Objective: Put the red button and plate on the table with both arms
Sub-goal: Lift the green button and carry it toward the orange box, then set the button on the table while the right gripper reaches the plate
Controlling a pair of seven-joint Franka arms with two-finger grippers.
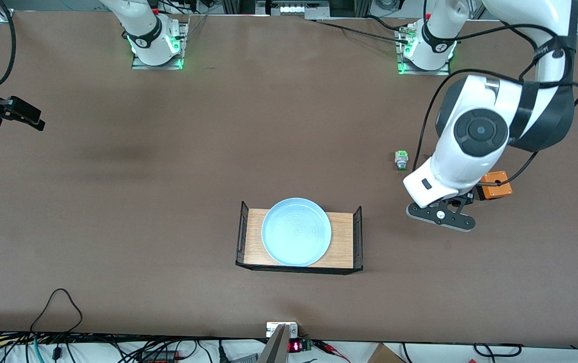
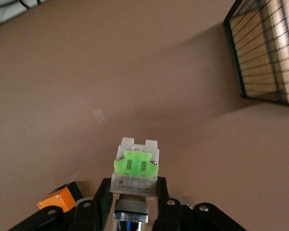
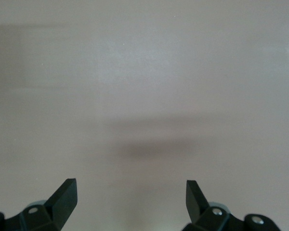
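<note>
The red button (image 2: 135,166) is clamped between the fingers of the left gripper (image 2: 133,202) and is held above the bare table (image 1: 168,176). Its bright green block is pointed away from the wrist, and its cap is hidden by the gripper. In the front view, the left gripper (image 1: 440,214) is seen at about three o'clock from the plate (image 1: 269,237). The light blue plate is seated on a wooden tray (image 1: 342,242) with black mesh ends. A green-capped button (image 1: 401,160) is found on the table at about eleven o'clock from the left gripper. An orange block (image 1: 495,184) is seen at about three o'clock from it. The right gripper (image 1: 16,113) is held waiting over the table at about ten o'clock from the plate. Its fingers (image 3: 65,195) are spread wide and nothing is gripped.
</note>
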